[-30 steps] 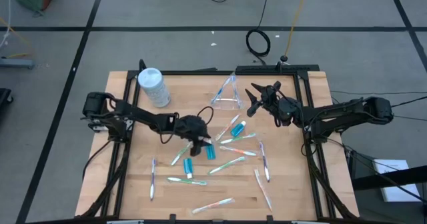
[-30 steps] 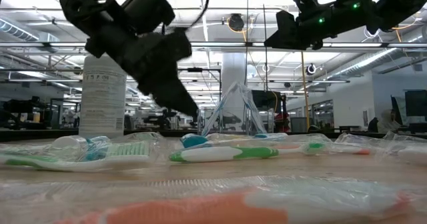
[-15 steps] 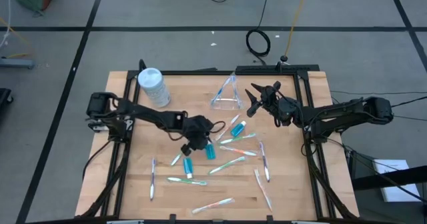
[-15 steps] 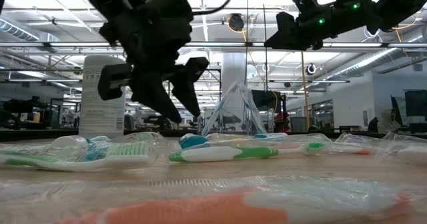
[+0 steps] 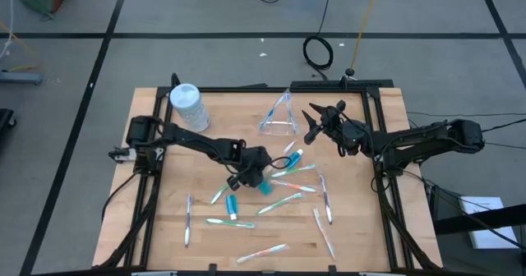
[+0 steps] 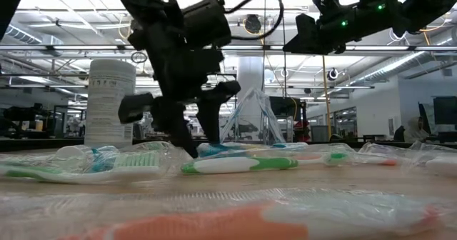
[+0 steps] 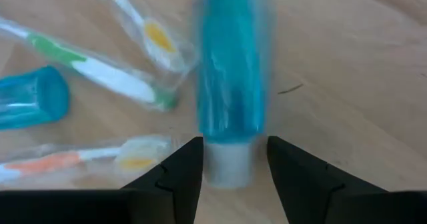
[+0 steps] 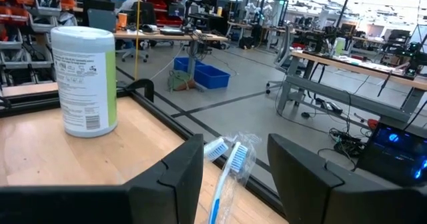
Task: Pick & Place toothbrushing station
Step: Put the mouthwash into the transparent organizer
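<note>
My left gripper [image 5: 256, 177] is open and points down over a blue toothpaste tube [image 7: 230, 84] that lies flat on the table. In the left wrist view its two fingers stand on either side of the tube's white cap [image 7: 227, 167]; I see no touch. Two other blue tubes [image 5: 232, 204] [image 5: 292, 157] and several wrapped toothbrushes [image 5: 279, 202] lie around it. The clear holder stands upright at the far middle with a toothbrush [image 8: 230, 164] in it. My right gripper [image 5: 315, 121] is open and empty, raised just right of the holder.
A tall white-blue cylindrical container [image 5: 187, 105] stands at the far left of the table. More toothbrushes [image 5: 325, 227] lie toward the near right and near left [image 5: 187, 218]. A black frame [image 5: 378, 128] borders the wooden table top.
My left gripper has gone down, turning about its wrist, and now stands low over the blue toothpaste tube. That tube has turned and shifted a little; the other tubes and the toothbrushes lie where they were.
</note>
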You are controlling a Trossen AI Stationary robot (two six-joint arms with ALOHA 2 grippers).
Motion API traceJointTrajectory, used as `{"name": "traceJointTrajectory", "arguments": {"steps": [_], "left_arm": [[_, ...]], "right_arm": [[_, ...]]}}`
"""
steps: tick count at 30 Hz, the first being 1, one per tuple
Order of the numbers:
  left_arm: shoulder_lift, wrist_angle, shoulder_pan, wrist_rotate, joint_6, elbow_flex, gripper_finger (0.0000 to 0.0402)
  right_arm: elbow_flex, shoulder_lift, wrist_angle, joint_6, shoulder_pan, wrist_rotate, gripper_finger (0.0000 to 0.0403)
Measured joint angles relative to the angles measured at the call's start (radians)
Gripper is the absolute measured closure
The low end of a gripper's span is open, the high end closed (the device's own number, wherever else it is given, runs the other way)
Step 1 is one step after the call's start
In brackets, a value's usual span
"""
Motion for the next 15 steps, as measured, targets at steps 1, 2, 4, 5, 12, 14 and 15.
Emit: {"name": "traceJointTrajectory", "arguments": {"steps": [1, 2, 4, 5, 12, 14, 15], "left_arm": [[0.005, 0.0, 0.0, -0.007, 0.013, 0.002, 0.0227], [0.005, 0.0, -0.001, -0.012, 0.023, 0.002, 0.0227], [0.006, 0.0, -0.002, -0.004, 0.036, 0.002, 0.0227], [0.007, 0.001, -0.001, 0.008, 0.038, 0.002, 0.0227], [-0.001, 0.02, -0.012, 0.005, -0.12, -0.002, 0.0227], [-0.001, 0.024, -0.016, 0.006, -0.176, -0.003, 0.0227], [-0.001, 0.025, -0.017, 0.009, -0.199, -0.003, 0.0227]], "right_arm": [[0.0, 0.0, -0.001, 0.0, 0.0, 0.0, 0.0241], [0.0, 0.0, -0.001, 0.0, 0.0, 0.0, 0.0242], [0.0, 0.0, -0.001, -0.002, 0.0, 0.0, 0.0243], [0.0, 0.0, -0.001, -0.005, 0.0, 0.0, 0.0243], [0.0, 0.0, -0.001, -0.006, 0.0, 0.0, 0.0244], [0.0, 0.0, -0.001, -0.005, 0.0, 0.0, 0.0245], [0.0, 0.0, -0.001, -0.005, 0.0, 0.0, 0.0244]]}}
